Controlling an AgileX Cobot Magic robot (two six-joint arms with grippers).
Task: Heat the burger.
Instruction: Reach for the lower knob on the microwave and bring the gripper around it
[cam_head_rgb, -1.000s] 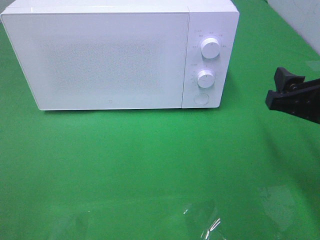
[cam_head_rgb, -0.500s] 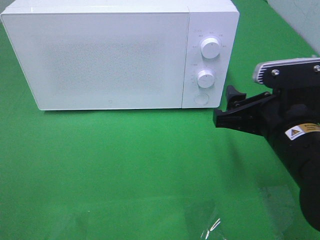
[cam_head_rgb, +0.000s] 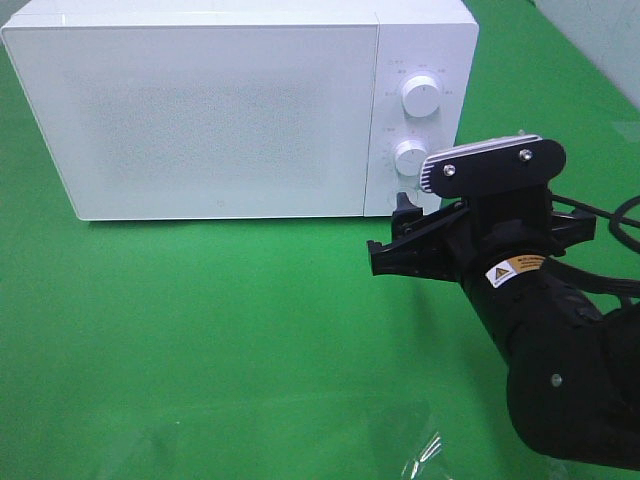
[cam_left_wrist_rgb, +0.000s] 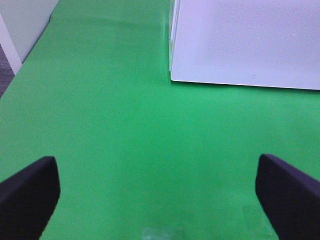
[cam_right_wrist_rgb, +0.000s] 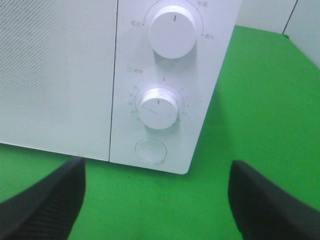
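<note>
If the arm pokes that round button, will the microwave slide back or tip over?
Probably neither. The microwave is a wide, low box sitting flat on the green cloth, so tipping looks unlikely. The round button sits low on its panel, so a push there would sooner slide than tip it; its bulk suggests enough weight to stay put.

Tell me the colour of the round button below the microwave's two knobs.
The button is white, matching the panel; clearest in the right wrist view.
</note>
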